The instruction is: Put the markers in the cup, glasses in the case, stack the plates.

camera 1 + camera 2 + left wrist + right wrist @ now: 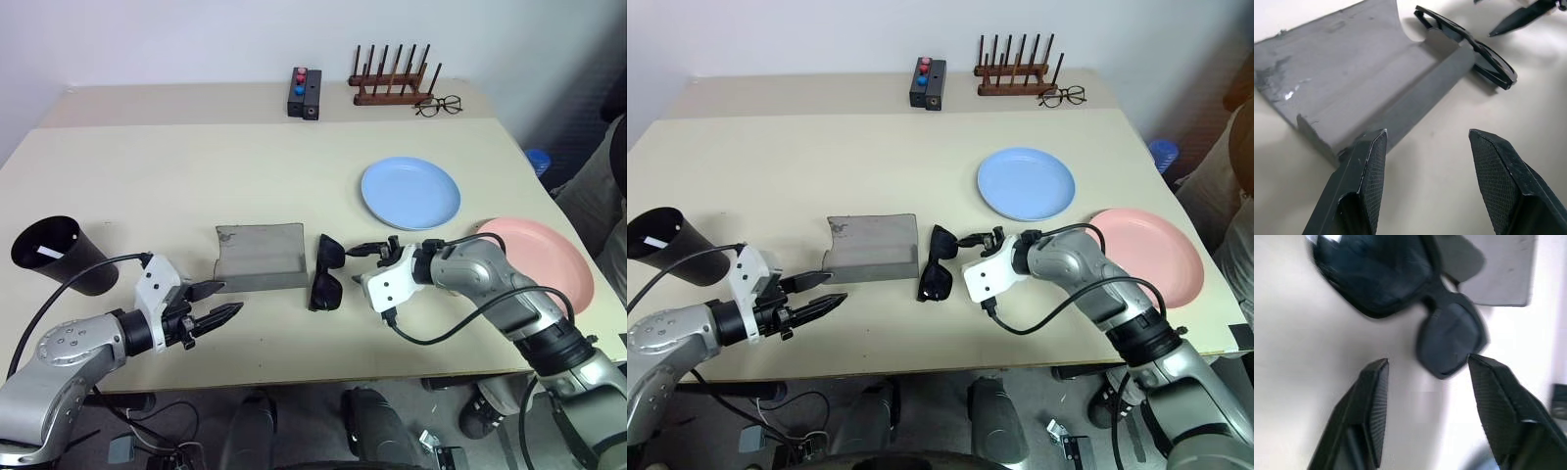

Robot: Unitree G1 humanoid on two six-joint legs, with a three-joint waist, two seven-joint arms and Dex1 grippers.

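Here I see the glasses (328,271) lying folded on the table (196,166), just beside the open case (260,257). My right tool (370,249) hovers at the glasses with its fingers apart, gripping nothing. My left tool (217,302) sits near the case's front edge, fingers spread and empty. The cup (59,255) stands upright at the far left; blue plate (410,191) and pink plate (549,257) are unstacked.

Black sunglasses (328,272) lie folded on my tabletop, just beside the open grey case (260,257). A black cup (61,255) stands upright at far left. Blue plate (409,192) and pink plate (549,257) lie apart, unstacked.
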